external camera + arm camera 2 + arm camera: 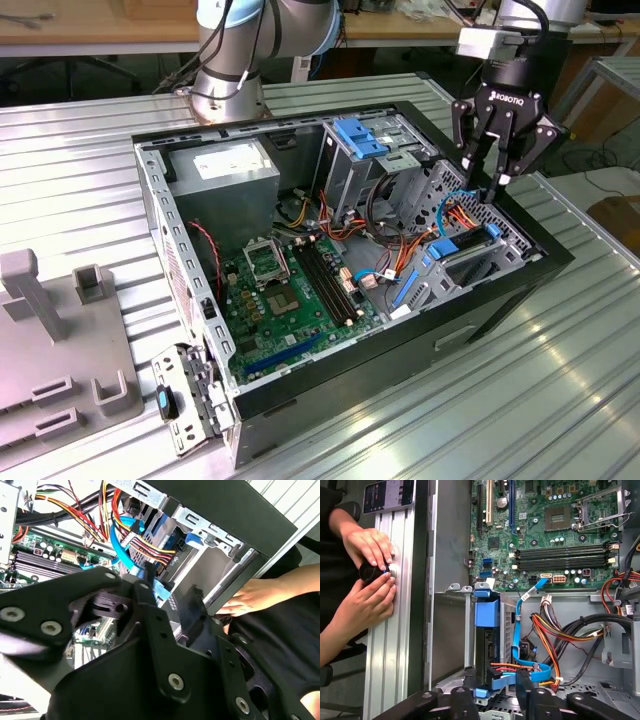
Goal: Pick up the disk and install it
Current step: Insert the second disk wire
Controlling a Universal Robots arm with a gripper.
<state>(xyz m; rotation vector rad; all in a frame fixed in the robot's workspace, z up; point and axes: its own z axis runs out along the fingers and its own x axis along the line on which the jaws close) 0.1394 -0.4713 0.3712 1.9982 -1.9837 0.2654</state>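
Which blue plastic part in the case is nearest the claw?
The blue rail of the disk, standing in the bay directly under the claw; the light-blue latch sits farther away, atop the upper drive cage.

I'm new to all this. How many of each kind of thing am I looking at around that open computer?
Robot hand: 1
Person's hands: 2
Computer case: 1
Motherboard: 1
Power-supply box: 1
Disk in blue carrier: 1
Total: 7
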